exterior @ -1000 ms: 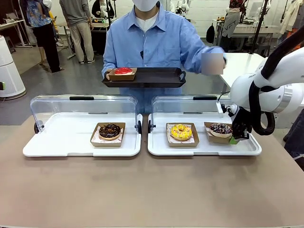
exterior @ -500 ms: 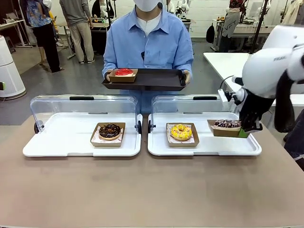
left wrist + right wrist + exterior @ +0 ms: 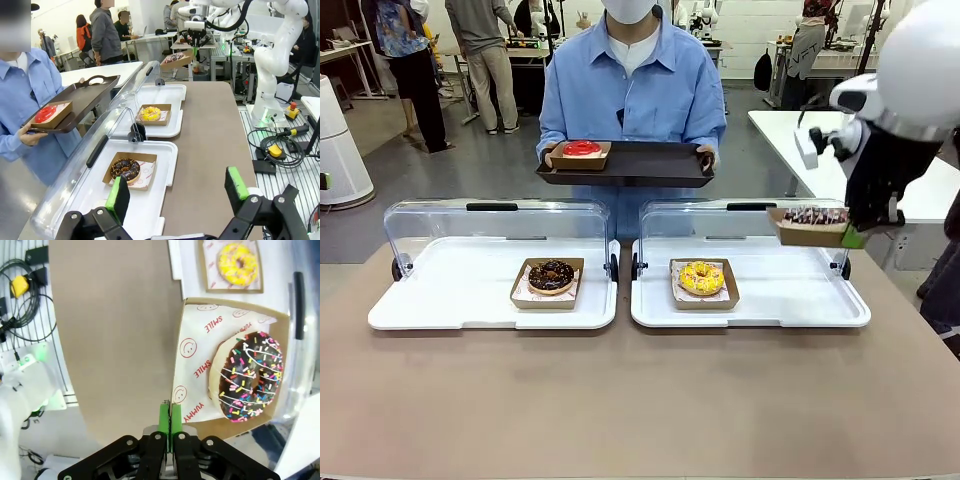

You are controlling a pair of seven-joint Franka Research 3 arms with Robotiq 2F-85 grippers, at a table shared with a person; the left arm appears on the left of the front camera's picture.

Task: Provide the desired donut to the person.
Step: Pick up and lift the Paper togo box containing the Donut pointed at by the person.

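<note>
Right pincer point(image 3: 167, 416) clamped thin on the rim of the card box point(image 3: 808, 232) bearing the sprinkled donut point(image 3: 250, 375), aloft over the white tray point(image 3: 780, 292). Transfer step: next, probably carry it to the person's point(image 3: 635, 90) black tray point(image 3: 650, 160). Left pincer point(image 3: 177, 192) wide, empty.

Across the tabletop point(image 3: 620, 400), the person point(image 3: 632, 95) is wearing a long-sleeved light-blue button-up shirt over a white undershirt and a white face mask. Over the tabletop's right end, the right arm point(image 3: 920, 60) is showing a glossy white shell, black wrist and green-padded black fingers point(image 3: 155, 445).
</note>
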